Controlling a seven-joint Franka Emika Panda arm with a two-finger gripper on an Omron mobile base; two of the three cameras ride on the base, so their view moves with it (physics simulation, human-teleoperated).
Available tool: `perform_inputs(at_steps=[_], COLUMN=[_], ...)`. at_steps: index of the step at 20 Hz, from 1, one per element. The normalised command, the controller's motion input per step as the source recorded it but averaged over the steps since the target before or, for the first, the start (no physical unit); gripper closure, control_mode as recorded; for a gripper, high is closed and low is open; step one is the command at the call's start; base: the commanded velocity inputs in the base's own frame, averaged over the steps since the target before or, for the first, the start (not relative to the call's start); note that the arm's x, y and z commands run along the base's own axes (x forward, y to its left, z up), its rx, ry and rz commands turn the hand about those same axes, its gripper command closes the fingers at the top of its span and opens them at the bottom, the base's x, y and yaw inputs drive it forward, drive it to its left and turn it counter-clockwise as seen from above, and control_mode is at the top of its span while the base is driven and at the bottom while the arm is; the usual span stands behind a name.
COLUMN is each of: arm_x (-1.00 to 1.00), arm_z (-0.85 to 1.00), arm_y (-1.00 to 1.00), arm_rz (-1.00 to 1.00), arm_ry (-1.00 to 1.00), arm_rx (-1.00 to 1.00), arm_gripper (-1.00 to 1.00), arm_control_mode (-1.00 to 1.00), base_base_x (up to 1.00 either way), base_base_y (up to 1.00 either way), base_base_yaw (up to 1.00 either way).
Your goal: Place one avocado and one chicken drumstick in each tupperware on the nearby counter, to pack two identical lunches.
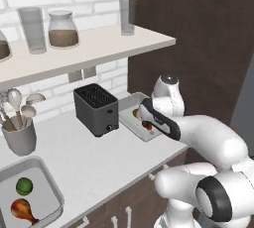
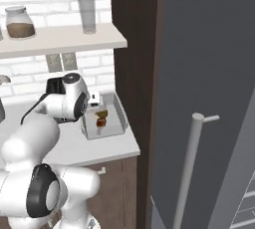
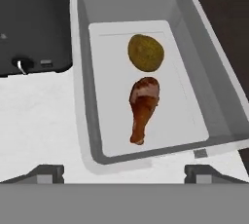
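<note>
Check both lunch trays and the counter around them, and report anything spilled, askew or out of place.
Nothing stands out. The tupperware by the toaster holds an olive-brown avocado and a drumstick, apart and inside the rim. The other tupperware holds a green avocado and drumstick. The gripper hovers open above.

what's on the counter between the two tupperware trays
The black toaster stands between the near tray and the far tray, left base view.
</note>
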Motion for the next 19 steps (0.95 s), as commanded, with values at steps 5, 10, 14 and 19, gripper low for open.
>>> perform_inputs(at_steps=[5,10,14,19], arm_x=[-0.98,-0.71,-0.58,-0.66], arm_z=[0.89,0.47,0.36,0.13], arm_y=[0.63,0.6,0.33,0.17], arm_rz=[0.0,0.04,0.07,0.07], arm_ry=[-0.04,0.0,0.07,0.15], arm_rx=[0.01,0.0,-0.01,-0.01], arm_gripper=[-1.0,-1.0,-1.0,-1.0], arm_control_mode=[-1.0,-1.0,-1.0,-1.0], base_base_x=[0.0,0.0,0.0,0.0], base_base_y=[0.0,0.0,0.0,0.0], base_base_yaw=[0.0,0.0,0.0,0.0])
